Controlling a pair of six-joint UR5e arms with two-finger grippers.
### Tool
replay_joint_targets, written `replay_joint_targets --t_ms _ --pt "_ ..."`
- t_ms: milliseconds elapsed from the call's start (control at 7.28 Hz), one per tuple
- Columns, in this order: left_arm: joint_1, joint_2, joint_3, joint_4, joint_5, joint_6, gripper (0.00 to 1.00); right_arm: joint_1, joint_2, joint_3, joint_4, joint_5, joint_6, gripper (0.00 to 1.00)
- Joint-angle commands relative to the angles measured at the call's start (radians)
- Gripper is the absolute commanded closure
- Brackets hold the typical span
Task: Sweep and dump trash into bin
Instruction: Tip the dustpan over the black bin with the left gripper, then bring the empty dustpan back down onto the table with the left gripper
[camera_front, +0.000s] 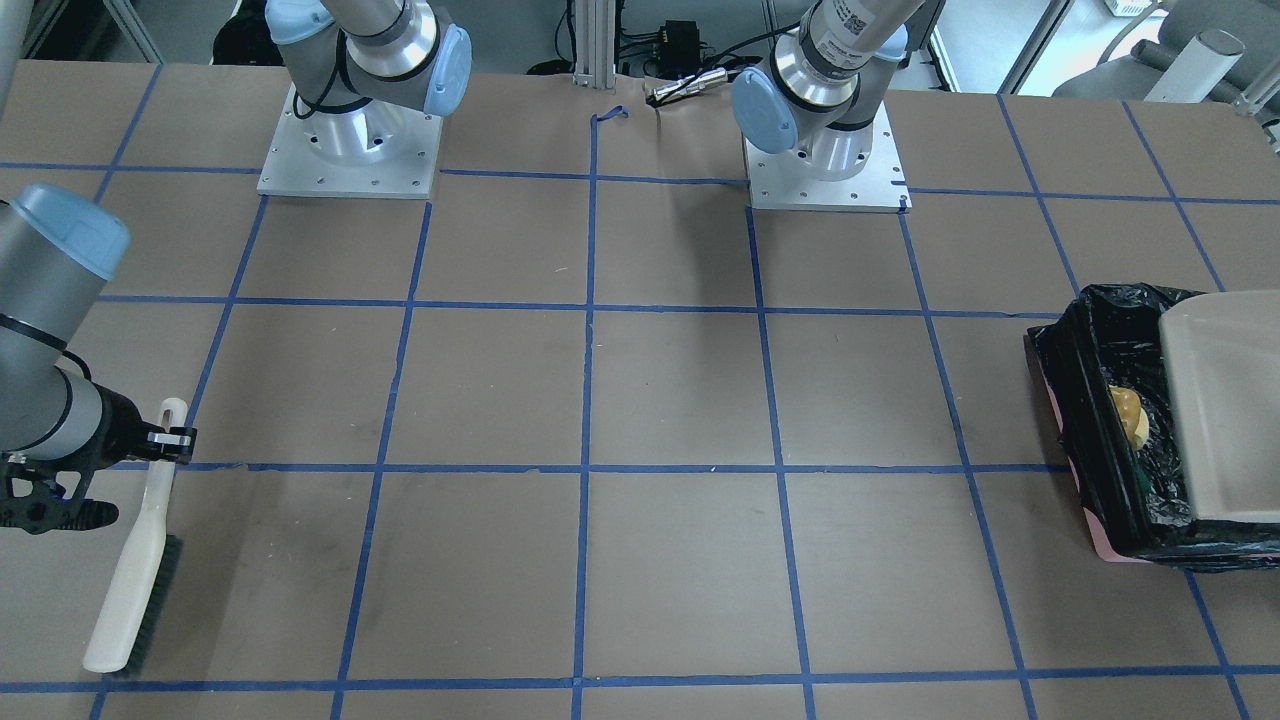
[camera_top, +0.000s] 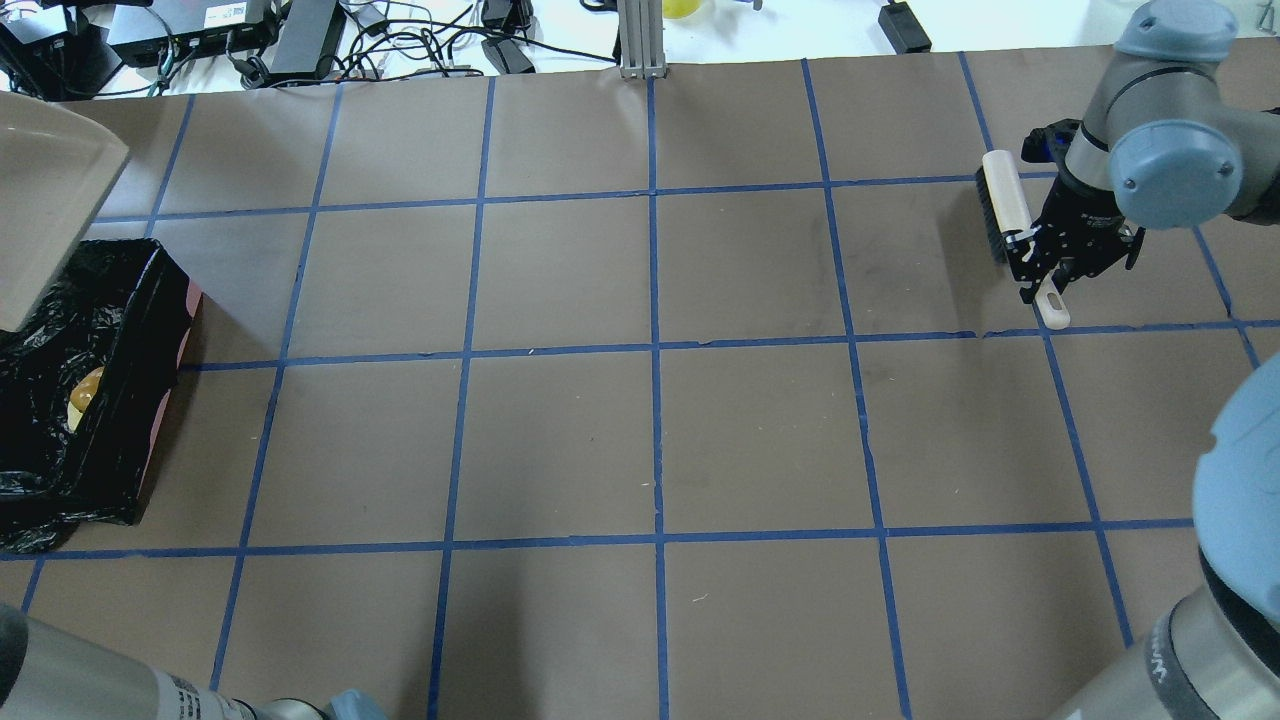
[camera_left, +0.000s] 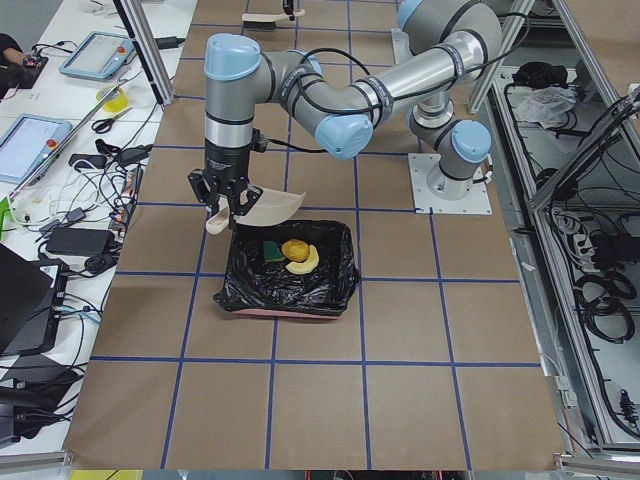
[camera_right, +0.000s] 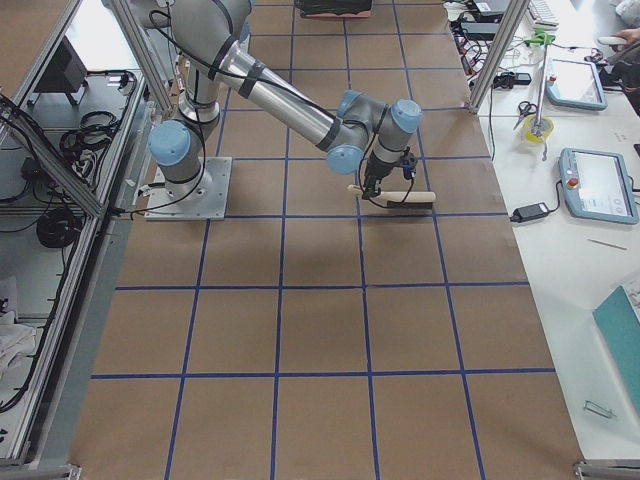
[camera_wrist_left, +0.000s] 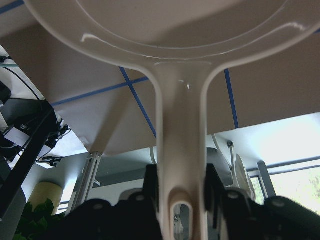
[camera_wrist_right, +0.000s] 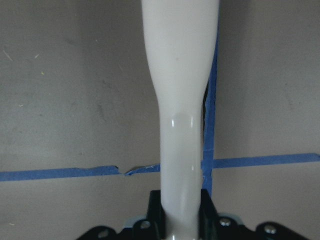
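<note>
The bin (camera_front: 1085, 430), lined with a black bag, stands at the table's left end; it also shows in the overhead view (camera_top: 120, 400) and the left side view (camera_left: 290, 290). Inside lie a brown potato (camera_left: 293, 249) and a yellow wedge. My left gripper (camera_wrist_left: 181, 200) is shut on the handle of the beige dustpan (camera_wrist_left: 180, 125), held tilted over the bin's far side (camera_front: 1220, 400). My right gripper (camera_top: 1050, 265) is shut on the handle of a white brush (camera_top: 1005, 200), low at the table's right end (camera_front: 135, 590).
A small greenish piece (camera_left: 272, 248) also lies in the bin. The brown paper table (camera_top: 650, 440) carries a blue tape grid. The two arm bases (camera_front: 350, 150) stand at the robot's edge. Cables and boxes (camera_top: 300, 40) lie beyond the far edge.
</note>
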Motion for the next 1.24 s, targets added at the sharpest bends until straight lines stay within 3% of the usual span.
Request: replay_joint_targets --t_ms 0,137,549,1099 --pt "-0.109 -0.011 -0.064 -0.035 -0.048 -0.167 1.00 0.000 0.001 0.000 0.004 -0.001 0.001 1.00" --pt "-0.143 -0.022 -0.087 -0.032 -0.118 -0.210 1.00 0.000 0.001 0.000 0.005 -0.001 0.001 1.00" --pt "-0.215 -0.057 -0.215 -0.010 -0.207 -0.390 1.00 0.000 0.001 0.002 0.010 -0.001 0.001 1.00" --pt "-0.324 -0.114 -0.369 0.178 -0.221 -0.575 1.00 0.000 0.004 0.003 0.010 -0.002 0.001 0.97"
